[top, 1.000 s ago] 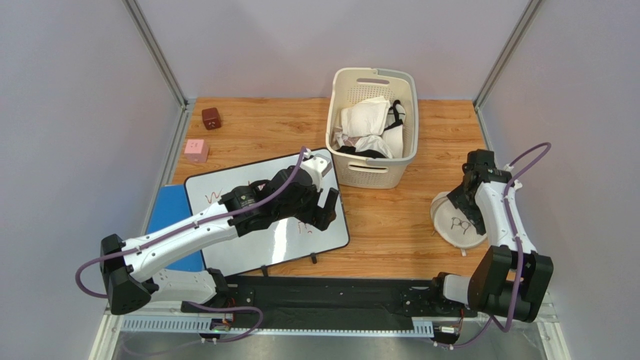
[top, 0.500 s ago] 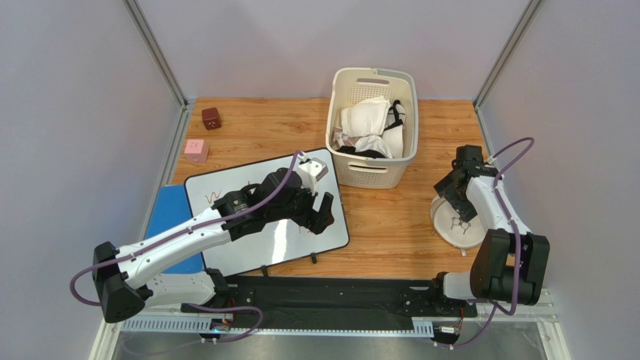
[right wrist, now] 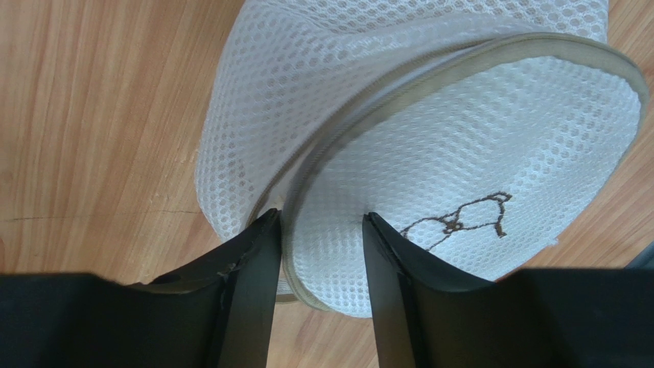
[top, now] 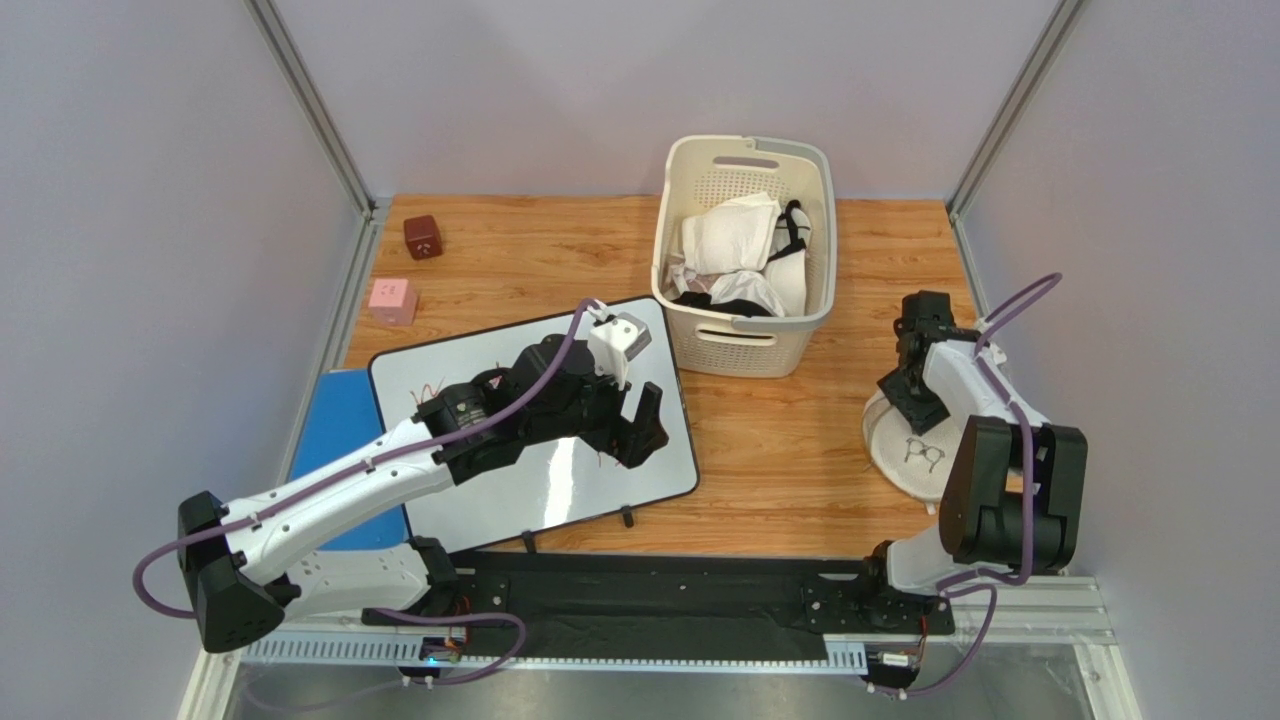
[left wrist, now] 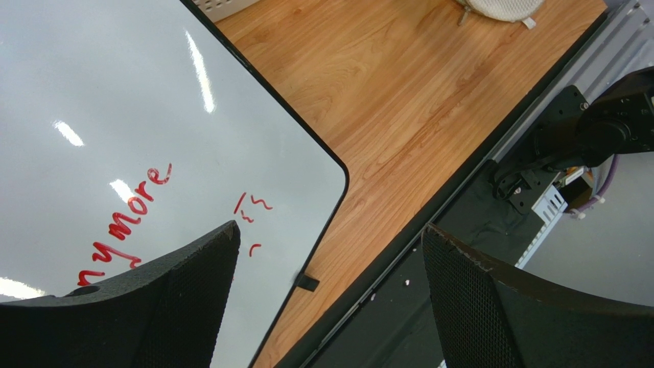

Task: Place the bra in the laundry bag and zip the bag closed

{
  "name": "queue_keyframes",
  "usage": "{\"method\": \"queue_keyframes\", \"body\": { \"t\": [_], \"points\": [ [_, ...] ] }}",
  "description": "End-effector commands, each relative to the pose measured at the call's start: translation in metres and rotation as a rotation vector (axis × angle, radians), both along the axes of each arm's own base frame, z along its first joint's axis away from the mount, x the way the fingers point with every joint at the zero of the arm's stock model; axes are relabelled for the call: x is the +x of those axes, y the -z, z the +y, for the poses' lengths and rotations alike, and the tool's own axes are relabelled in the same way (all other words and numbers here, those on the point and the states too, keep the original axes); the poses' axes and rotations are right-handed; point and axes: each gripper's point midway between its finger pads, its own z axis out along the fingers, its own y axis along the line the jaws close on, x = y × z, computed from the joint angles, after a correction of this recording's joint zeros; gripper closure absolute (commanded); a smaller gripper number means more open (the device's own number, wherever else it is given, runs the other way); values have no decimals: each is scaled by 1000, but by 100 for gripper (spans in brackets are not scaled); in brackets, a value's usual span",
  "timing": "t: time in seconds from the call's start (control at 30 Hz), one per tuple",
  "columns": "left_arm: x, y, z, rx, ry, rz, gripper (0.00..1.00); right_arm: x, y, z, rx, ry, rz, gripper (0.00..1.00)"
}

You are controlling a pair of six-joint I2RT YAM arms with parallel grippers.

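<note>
Two domed halves make the round cream-white mesh laundry bag [right wrist: 499, 153] light and floppy; right tool [right wrist: 321, 222], parted, straddles its stiffer zipper rim [right wrist: 460, 65], judged best hold.

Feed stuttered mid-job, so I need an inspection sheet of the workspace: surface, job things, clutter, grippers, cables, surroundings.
Surface: wooden table; whiteboard with red writing at left, blue mat at its left edge.
Job's things: laundry bag on the table at right; bra seemingly the white cloth in the basket, not in the bag.
Clutter: dark red cube and pink cube at far left.
Grippers: left gripper open, empty, over the whiteboard's corner; right gripper astride the bag's rim, grip unclear.
Cables: purple cables along both arms, no snag seen.
Surroundings: grey walls, metal posts.
</note>
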Motion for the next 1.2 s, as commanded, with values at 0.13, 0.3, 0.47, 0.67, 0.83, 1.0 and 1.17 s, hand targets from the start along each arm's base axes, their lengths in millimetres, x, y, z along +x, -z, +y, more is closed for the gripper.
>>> {"method": "queue_keyframes", "body": {
  "t": [0.13, 0.3, 0.47, 0.67, 0.83, 1.0, 1.17],
  "points": [
    [-3, -23, -20, -86, 53, 16, 9, -4, -31, -1, -77, -64, -28, 100],
    [-3, -31, -52, -177, 101, 78, 14, -20, -66, 26, -144, -255, -31, 100],
    [7, -19, -92, -235, 112, 159, 26, -43, -81, 48, -82, -339, -48, 100],
    [19, -4, -125, -199, 82, 142, 28, -66, -96, 98, 137, -552, -210, 100],
    [25, 16, -151, -175, 57, 172, 22, -81, -120, 149, 321, -848, -378, 100],
    [42, 50, -164, -23, -15, 181, 19, -91, -116, 160, 369, -909, -388, 100],
    [58, 64, -169, 117, -104, 119, 19, -98, -119, 161, 375, -926, -385, 100]
  ]
}}
